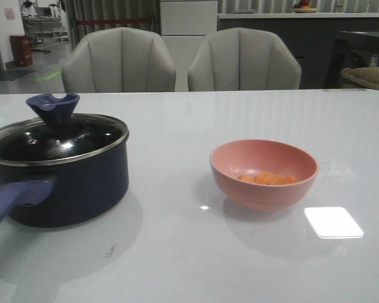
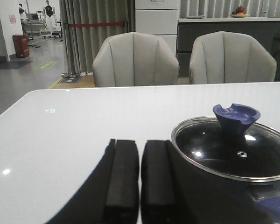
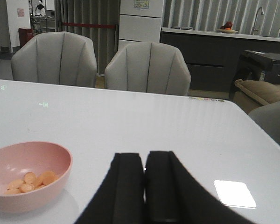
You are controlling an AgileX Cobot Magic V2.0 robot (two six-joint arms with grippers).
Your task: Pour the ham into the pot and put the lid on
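Note:
The navy pot (image 1: 76,186) stands at the table's left, its purplish-blue handle (image 1: 12,199) pointing toward me. The glass lid (image 1: 57,140) with a blue flared knob (image 1: 53,107) rests on it. Several orange ham pieces (image 1: 267,178) lie inside the pink bowl (image 1: 263,173) right of centre. Neither gripper shows in the front view. In the left wrist view my left gripper (image 2: 140,144) is partly open and empty, just beside the pot (image 2: 214,186) and lid (image 2: 233,149). In the right wrist view my right gripper (image 3: 144,156) is partly open and empty, with the bowl (image 3: 25,175) and ham (image 3: 30,181) off to one side.
Two grey chairs (image 1: 120,60) (image 1: 243,60) stand behind the table's far edge. A bright light reflection (image 1: 333,221) lies on the glossy white tabletop (image 1: 177,252) near the bowl.

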